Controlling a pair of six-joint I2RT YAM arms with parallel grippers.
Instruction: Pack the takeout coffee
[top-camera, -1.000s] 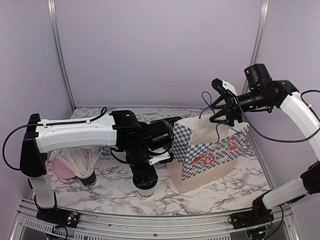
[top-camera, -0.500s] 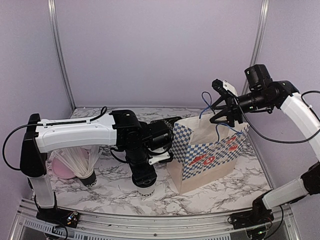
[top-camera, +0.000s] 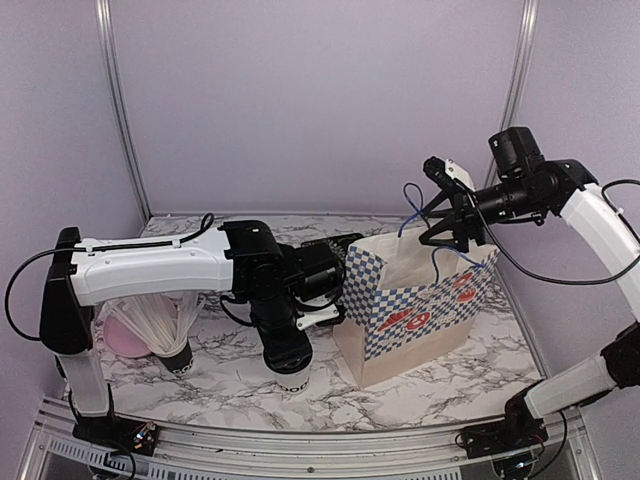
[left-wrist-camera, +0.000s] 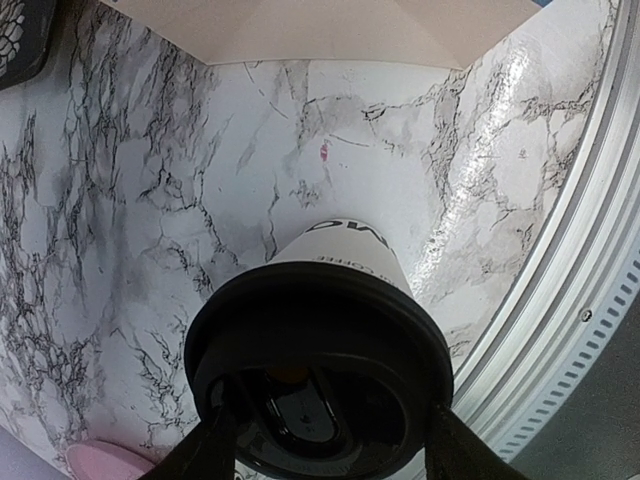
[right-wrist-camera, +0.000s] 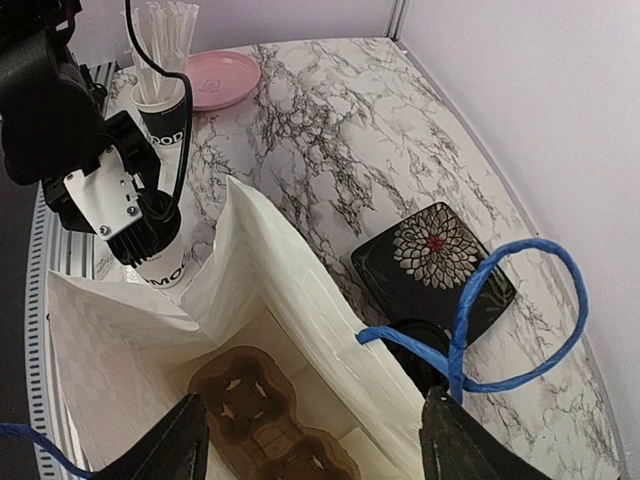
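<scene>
Left wrist view: the left pincer (left-wrist-camera: 325, 445) straddles the black lid (left-wrist-camera: 320, 340) of a takeout coffee cup (left-wrist-camera: 345, 255) standing upright on the desk (left-wrist-camera: 120, 200). Its fingers sit at the lid's rim, but a firm grip cannot be told. Over the paper bag (right-wrist-camera: 290, 290), the right pincer (right-wrist-camera: 315, 440) is spread wide, a blue handle (right-wrist-camera: 470, 330) beside one finger.

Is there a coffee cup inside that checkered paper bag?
No: looking down into the paper bag, only a brown cardboard tray lies at the bottom, and the pockets that show are empty.
</scene>
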